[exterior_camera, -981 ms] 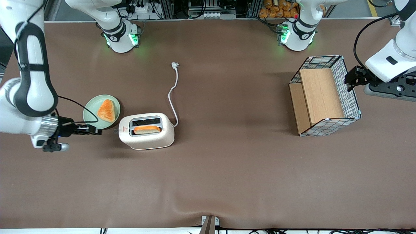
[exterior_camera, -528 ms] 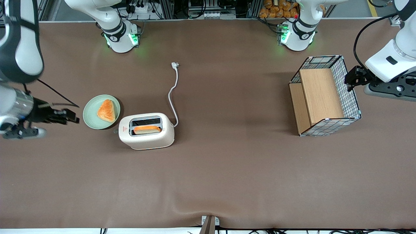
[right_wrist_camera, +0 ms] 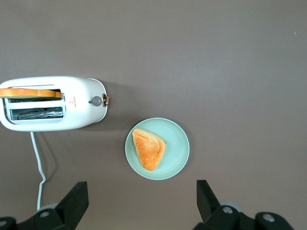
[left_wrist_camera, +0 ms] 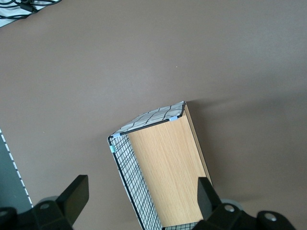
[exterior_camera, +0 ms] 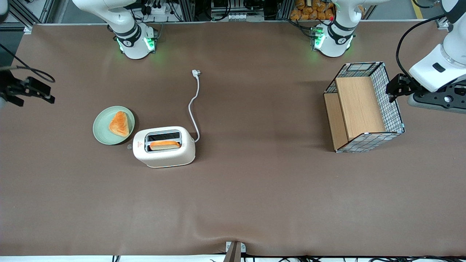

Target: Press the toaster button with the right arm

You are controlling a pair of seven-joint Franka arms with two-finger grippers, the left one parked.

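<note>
Two slots top the cream-white, round-cornered toaster (exterior_camera: 164,146), which sits on the brown table (exterior_camera: 255,189) roughly midway between the table's near and top edges, toward the working arm's end; one slot holds an orange-crusted slice of bread (exterior_camera: 164,145), the other looks empty. Its small grey lever knob (exterior_camera: 129,147) sticks out from the narrow end that faces the working arm's edge of the table, clearer from the wrist camera (right_wrist_camera: 96,100), with a pale green round plate (exterior_camera: 113,125) carrying a wedge of orange pastry (exterior_camera: 119,124) just beside that end. The toaster's white cord (exterior_camera: 194,105) trails off toward the top edge, plug lying loose. The slim black gripper (exterior_camera: 34,90) of the white right arm hangs high at the working arm's edge of the table, well apart from the toaster, and the wrist view shows its two fingers spread wide with nothing between them. I'd judge the press itself has already been made from here, though whether the lever sits up or down I can't really tell at this range. A next move would call for just keeping the gripper up at the working arm's edge of the table, clear of the toaster. A wire-mesh basket with wooden shelves (exterior_camera: 364,107) stands near the parked arm's edge.
</note>
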